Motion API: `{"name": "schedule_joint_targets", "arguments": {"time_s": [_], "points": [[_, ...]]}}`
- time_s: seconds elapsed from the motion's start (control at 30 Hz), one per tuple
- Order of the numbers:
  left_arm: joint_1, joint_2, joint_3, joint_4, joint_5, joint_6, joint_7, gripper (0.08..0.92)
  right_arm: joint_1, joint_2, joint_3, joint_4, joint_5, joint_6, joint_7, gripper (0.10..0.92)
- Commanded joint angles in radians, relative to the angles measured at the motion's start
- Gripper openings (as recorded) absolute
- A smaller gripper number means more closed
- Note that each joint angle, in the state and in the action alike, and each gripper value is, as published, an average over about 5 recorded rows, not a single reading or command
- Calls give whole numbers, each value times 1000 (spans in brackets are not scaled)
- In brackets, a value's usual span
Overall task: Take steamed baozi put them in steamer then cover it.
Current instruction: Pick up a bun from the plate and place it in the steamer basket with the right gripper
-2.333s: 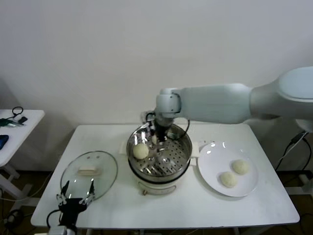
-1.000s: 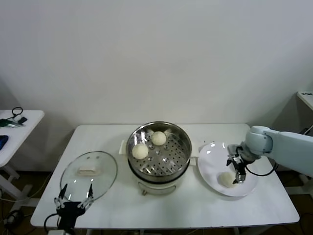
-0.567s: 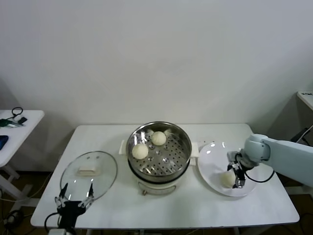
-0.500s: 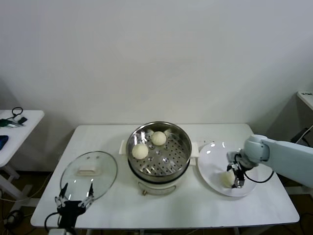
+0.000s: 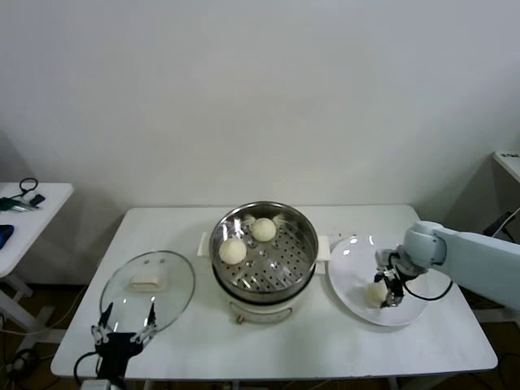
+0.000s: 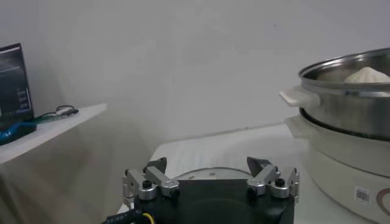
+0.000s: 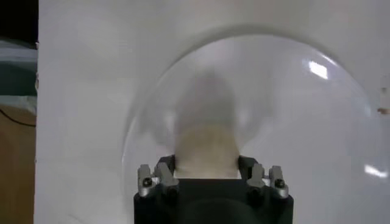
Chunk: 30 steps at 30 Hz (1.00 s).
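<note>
While two buns (image 5: 249,240) sit in the steamer (image 5: 264,253), the right tool (image 5: 382,294) has clamped a bun (image 5: 374,292) on the plate (image 5: 355,264) at 3 o'clock, ready for lifting; the left tool (image 5: 122,335) idles apart.

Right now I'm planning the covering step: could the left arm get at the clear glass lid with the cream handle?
Probably yes. The left gripper hovers open at the table's near edge, right beside the clear glass lid, with nothing between them.

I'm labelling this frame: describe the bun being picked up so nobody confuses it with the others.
Right of the steamer sits a white plate. One of the two baozi on it lies between the right gripper fingers; two more rest inside the steamer.
</note>
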Motion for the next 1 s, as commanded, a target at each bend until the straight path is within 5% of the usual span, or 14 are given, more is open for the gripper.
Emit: {"name": "schedule_joint_targets", "arguments": {"time_s": [0.03,0.33,0.57,1.0], "points": [[0,0,-1,0,-2,0,0,823,498,119,-266,-16,87,299,-105,670],[-5,0,3,-3,4,5,3,823,751,335,-210,128,61,698,-193,670],[-18,-2,4,-6,5,15,8,823,656,477,-136,267,-66,734,-125,670],[-8,-1,-8,-23,0,18,9,823,410,632,-144,215,-238,727,-29,670]]}}
